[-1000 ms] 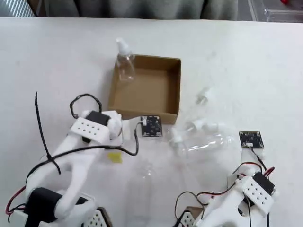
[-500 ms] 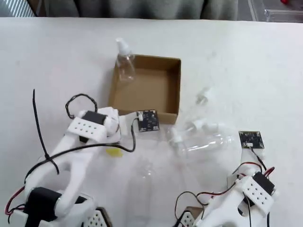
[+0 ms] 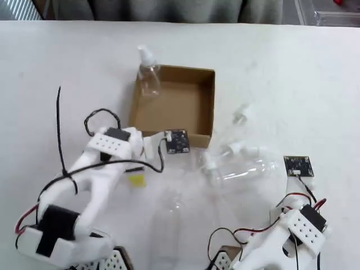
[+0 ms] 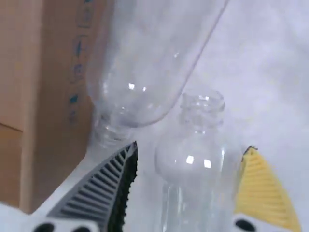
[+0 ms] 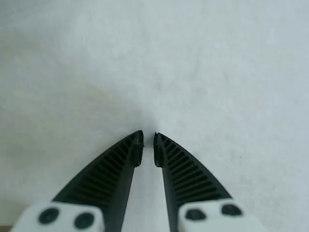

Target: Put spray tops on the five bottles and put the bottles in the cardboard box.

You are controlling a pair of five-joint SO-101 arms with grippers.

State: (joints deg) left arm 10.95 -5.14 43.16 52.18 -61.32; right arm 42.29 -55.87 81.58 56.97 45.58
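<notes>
**Box, bottles, my grippers**

Cardboard box (image 3: 171, 130): open-topped.
Capped bottle (image 3: 148, 76): upright at the box's far corner.
Uncapped bottle (image 4: 198, 159): beside the box wall, between my left gripper (image 4: 190, 149) fingers, which are spread.
Right gripper (image 5: 147, 137): well apart from the box, fingers almost together, holding nothing.

Upright bottle (image 3: 149, 77) at far-left corner of cardboard box (image 3: 180, 107); lying bottles (image 3: 242, 169) front-right of it.

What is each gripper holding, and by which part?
Nothing. The left gripper straddles the uncapped bottle below its shoulder, one finger clear; the right gripper is shut, empty.
</notes>
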